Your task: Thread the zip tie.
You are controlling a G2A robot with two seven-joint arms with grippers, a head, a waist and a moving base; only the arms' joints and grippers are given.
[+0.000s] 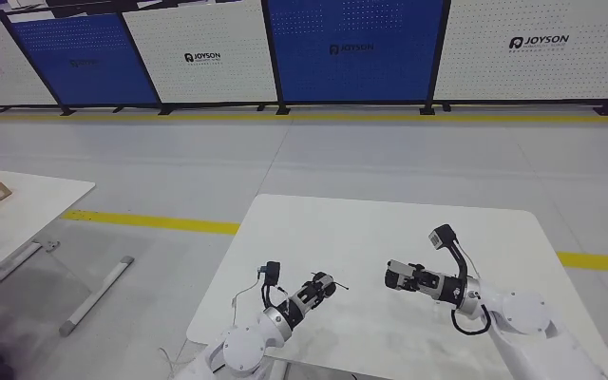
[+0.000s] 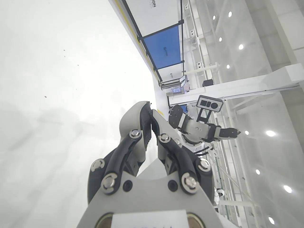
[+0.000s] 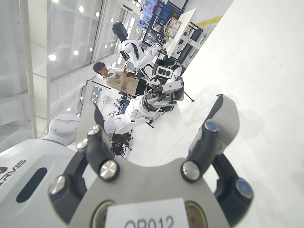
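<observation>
A thin black zip tie [image 1: 337, 282] sticks out of my left gripper [image 1: 327, 283], which hovers low over the near left part of the white table [image 1: 380, 228]. In the left wrist view the left gripper [image 2: 151, 111] has its pads pressed together. The right wrist view shows the zip tie [image 3: 189, 97] as a short black strip jutting from the left gripper [image 3: 177, 90]. My right gripper [image 1: 389, 275] faces it from a short way off over the near right part of the table. The right gripper [image 3: 159, 112] stands open with nothing between its fingers.
A second white table [image 1: 38, 199] stands off to the far left across the floor. Blue and white pegboard panels [image 1: 351, 47] line the back. The table's far half lies bare beyond both arms.
</observation>
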